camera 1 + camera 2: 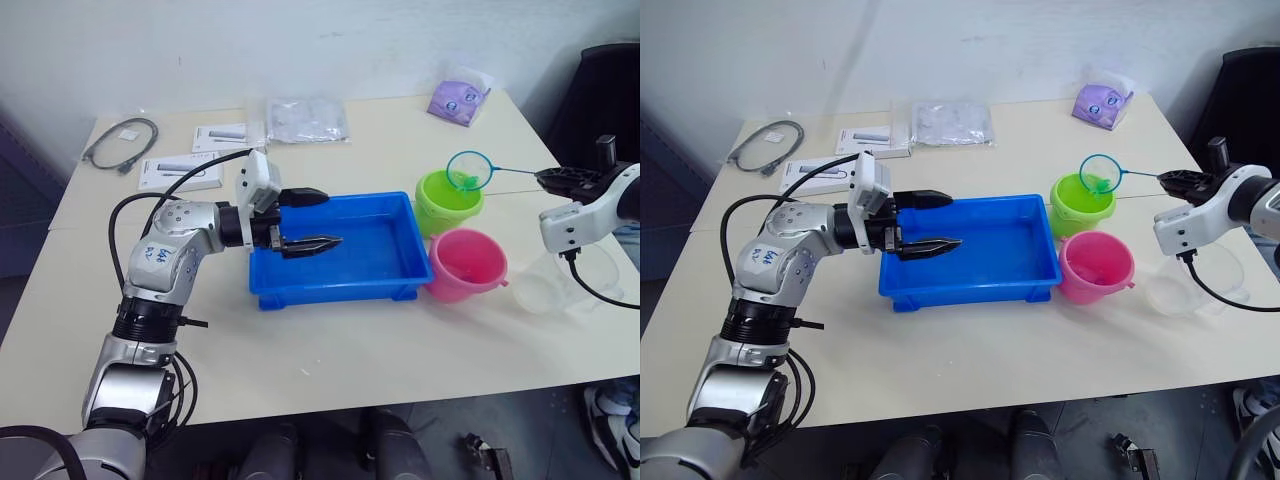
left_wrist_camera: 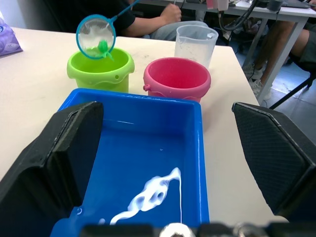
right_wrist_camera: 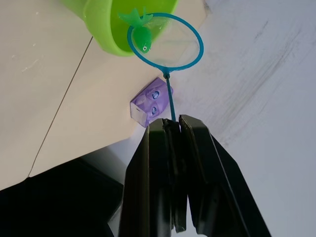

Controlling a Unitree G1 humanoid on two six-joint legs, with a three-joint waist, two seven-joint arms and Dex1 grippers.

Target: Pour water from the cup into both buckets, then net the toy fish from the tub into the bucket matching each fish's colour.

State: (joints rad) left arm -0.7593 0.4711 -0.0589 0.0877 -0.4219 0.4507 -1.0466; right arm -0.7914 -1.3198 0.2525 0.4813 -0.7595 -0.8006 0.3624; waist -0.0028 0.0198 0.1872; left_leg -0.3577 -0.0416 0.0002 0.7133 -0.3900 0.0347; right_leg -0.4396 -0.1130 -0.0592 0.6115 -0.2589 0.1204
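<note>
My right gripper (image 3: 173,127) is shut on the thin handle of the net (image 1: 469,170), holding its blue hoop over the lime green bucket (image 1: 446,203). A green toy fish (image 3: 140,33) lies in the mesh above that bucket's rim. The pink bucket (image 1: 467,265) stands just in front of the green one, beside the blue tub (image 1: 340,252). My left gripper (image 1: 308,220) hangs open over the tub's left half, nothing between its fingers. The tub shows only water glare inside. The clear cup (image 1: 562,281) stands right of the pink bucket, under my right arm.
Leaflets (image 1: 178,172), a grey cable (image 1: 120,141) and a clear plastic bag (image 1: 306,120) lie at the table's far left and middle. A purple pouch (image 1: 459,100) sits at the far right. A seated person (image 2: 163,19) shows beyond the table in the left wrist view.
</note>
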